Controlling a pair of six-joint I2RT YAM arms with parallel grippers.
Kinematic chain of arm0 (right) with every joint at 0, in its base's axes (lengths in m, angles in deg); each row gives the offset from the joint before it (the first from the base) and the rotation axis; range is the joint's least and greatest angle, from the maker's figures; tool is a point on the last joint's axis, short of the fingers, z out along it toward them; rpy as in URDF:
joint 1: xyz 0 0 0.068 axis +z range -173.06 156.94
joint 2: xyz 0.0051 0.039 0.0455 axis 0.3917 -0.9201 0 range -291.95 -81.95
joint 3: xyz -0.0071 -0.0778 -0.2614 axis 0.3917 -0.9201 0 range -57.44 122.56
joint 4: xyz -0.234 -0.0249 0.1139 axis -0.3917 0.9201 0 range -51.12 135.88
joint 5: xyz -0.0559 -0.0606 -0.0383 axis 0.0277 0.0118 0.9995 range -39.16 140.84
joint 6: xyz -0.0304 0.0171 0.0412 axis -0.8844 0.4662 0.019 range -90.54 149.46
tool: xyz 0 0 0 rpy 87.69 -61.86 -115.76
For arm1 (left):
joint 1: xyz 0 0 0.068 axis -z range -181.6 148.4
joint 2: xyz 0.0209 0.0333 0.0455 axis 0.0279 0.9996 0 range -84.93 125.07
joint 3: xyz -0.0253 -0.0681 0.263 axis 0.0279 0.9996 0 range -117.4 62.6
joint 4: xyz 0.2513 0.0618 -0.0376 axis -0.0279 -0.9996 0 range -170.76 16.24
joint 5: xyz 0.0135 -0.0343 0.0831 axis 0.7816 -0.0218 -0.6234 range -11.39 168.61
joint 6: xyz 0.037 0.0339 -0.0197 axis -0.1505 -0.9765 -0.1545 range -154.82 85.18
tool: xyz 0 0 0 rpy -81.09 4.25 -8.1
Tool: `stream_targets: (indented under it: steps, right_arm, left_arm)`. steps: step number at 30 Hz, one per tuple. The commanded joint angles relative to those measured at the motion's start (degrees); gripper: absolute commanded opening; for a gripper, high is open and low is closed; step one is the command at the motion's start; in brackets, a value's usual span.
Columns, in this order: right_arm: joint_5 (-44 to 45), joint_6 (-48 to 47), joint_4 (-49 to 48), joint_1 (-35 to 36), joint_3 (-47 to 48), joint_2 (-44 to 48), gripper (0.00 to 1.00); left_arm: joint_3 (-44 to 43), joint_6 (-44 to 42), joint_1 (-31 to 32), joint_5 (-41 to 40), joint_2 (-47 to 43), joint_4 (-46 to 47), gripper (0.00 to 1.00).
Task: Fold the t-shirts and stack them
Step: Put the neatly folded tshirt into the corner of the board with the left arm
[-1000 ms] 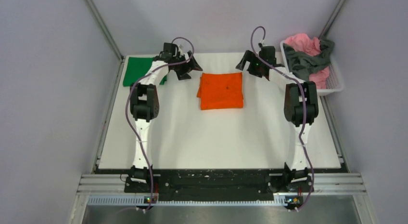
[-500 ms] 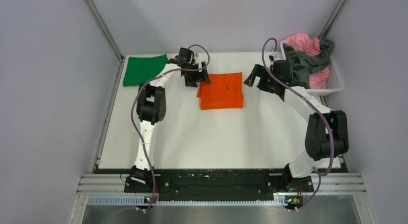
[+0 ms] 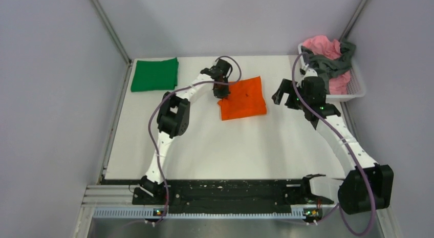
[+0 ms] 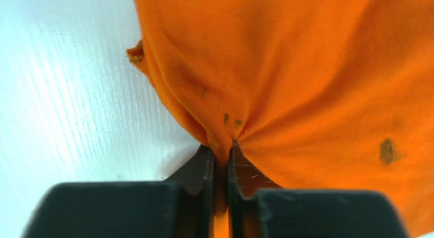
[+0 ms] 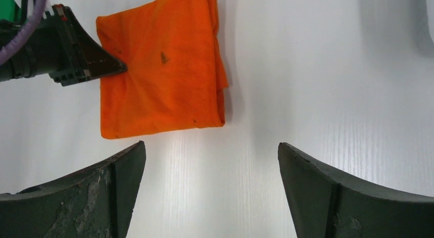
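Item: orange t-shirt [image 3: 243, 98], folded to a rough square, lying askew on the white table [image 3: 230, 146] in the upper centre of the overhead view, its lower left corner turned toward the arms. Holder: left gripper [image 4: 220, 148], fingers pressed together on a pinch of the shirt's left edge; in the left wrist view the cloth puckered into radiating creases at the fingertips, and a few dark specks marked the fabric. Left arm: reached far up and rightward from its base at lower left, elbow raised at centre left, forearm angled toward the shirt. Right gripper [image 5: 212, 146]: jaws spread wide and holding nothing, hovering over bare table just right of the orange shirt, apart from it; its arm stretched up from the lower right corner. Other stock: green t-shirt [image 3: 154, 74], folded flat at the upper left of the table; pink t-shirt [image 3: 320, 45] and dark grey t-shirt [image 3: 327, 64], unfolded and heaped in the basket [image 3: 358, 87] at upper right. Step in hand, as judged: folding of the orange shirt done, stacking begun. Next move would call for drawing it leftward onto the green one, squared up, without the layers slipping from a single-edge grip.
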State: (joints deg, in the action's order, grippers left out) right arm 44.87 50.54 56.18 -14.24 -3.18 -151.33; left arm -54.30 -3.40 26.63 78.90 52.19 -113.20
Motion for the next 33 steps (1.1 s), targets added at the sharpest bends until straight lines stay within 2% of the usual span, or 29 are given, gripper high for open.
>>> stream_targets:
  steps: [1,7,13,20,33]
  right_arm:
    - [4.28,-2.23,2.59,-0.3,-2.25,4.93,0.99]
    - [5.39,-2.71,2.65,-0.32,-2.59,7.61,0.99]
    - [5.39,-3.0,2.18,-0.35,-2.81,7.57,0.99]
    - [5.8,-3.43,1.82,-0.35,-2.55,6.39,0.99]
    - [6.57,-4.92,1.85,-0.35,-2.32,4.22,0.99]
  left_arm:
    - [-4.62,3.35,0.17,-12.65,5.61,-10.15,0.0]
    - [-5.97,-7.29,-0.46,-23.93,1.3,-6.97,0.0]
    - [-5.71,-21.29,-3.81,-34.11,-4.77,-1.68,0.0]
    - [-4.96,-38.02,-8.11,-43.88,-7.75,4.17,0.0]
    - [-4.92,-59.4,-12.85,-43.98,-11.94,19.02,0.0]
